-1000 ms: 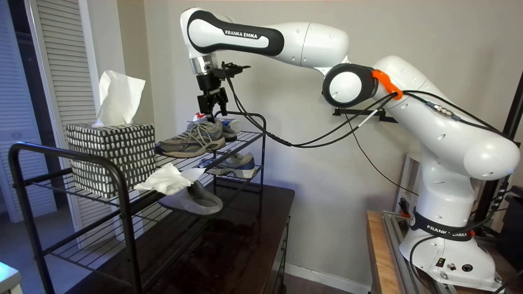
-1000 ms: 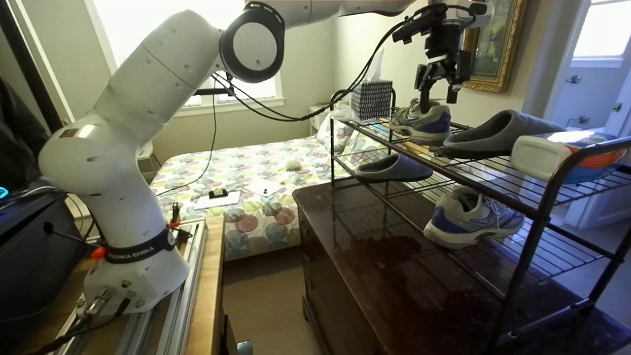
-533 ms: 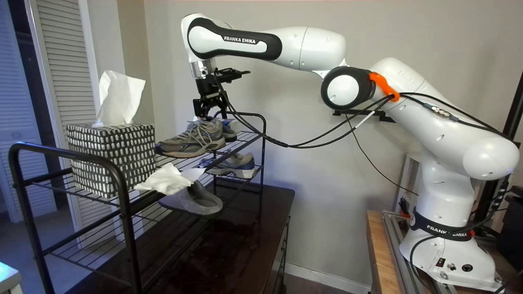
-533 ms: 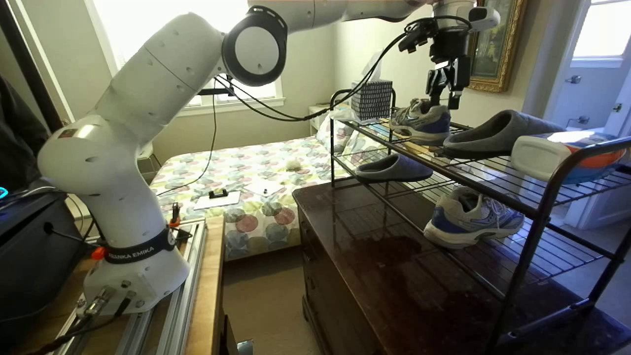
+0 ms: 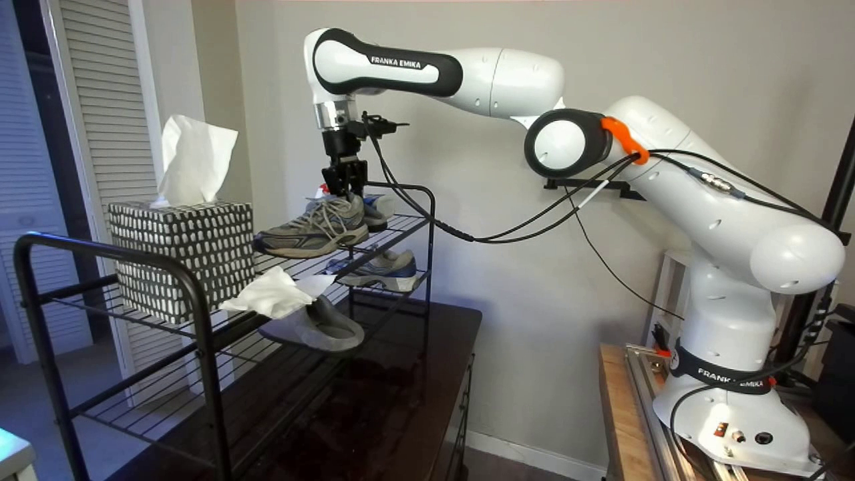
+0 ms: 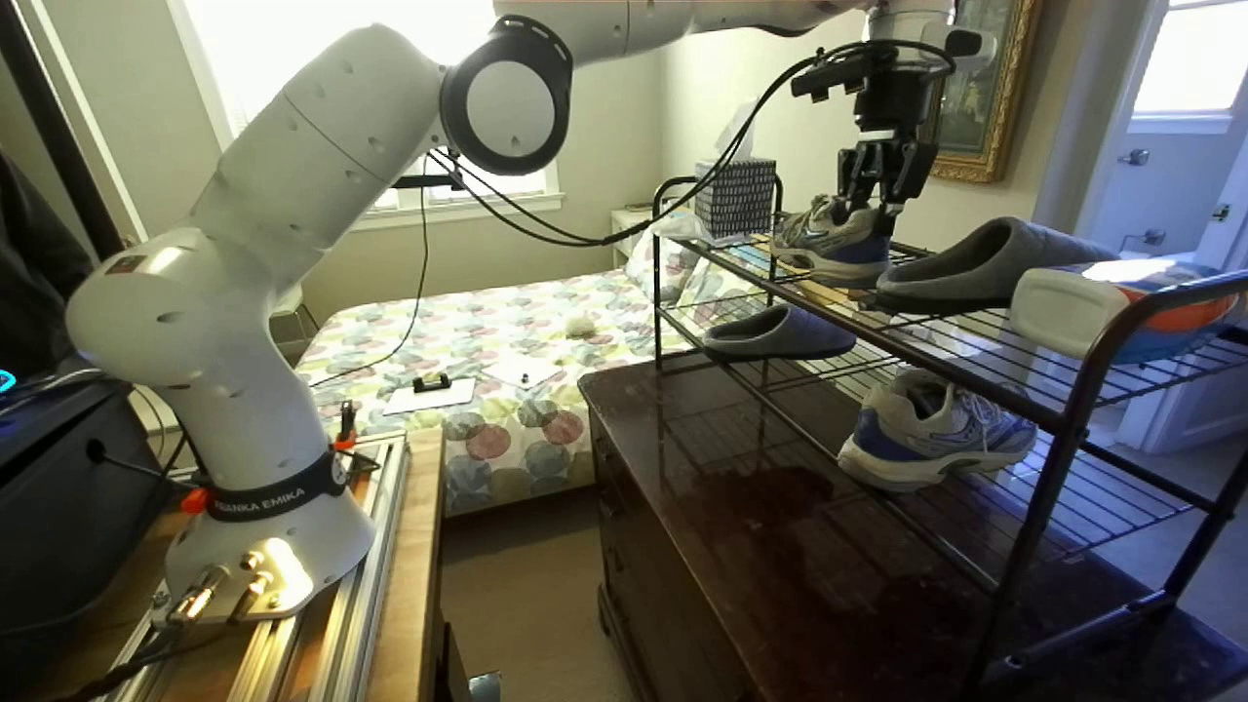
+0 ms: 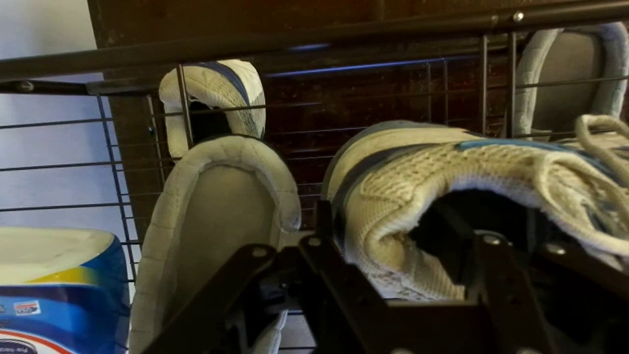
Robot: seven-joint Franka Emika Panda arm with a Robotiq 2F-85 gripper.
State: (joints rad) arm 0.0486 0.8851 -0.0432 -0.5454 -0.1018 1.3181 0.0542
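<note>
A grey and white sneaker (image 5: 314, 227) with blue trim rests on the upper shelf, seen in both exterior views. My gripper (image 6: 873, 207) points down over its heel. In the wrist view, the gripper (image 7: 383, 221) straddles the heel wall of the sneaker (image 7: 393, 172). A dark finger (image 7: 323, 219) lies along the outside of the heel, while its partner reaches into the shoe's dark opening. The jaws stand partway apart with the heel between them. Whether both pads press on it is unclear, and the inner fingertip is lost in shadow.
A grey slipper (image 6: 994, 268) and a blue-white package (image 6: 1063, 307) share the upper shelf, beside a tissue box (image 5: 184, 257) and crumpled tissue (image 5: 274, 294). Below are another slipper (image 6: 780, 336) and sneaker (image 6: 926, 434). The black rack (image 6: 1082, 390) stands on a dark dresser (image 6: 721, 526).
My gripper has come down a little, and its fingers have drawn closer together around the sneaker's heel. The sneaker and the other things on the rack look unmoved.
</note>
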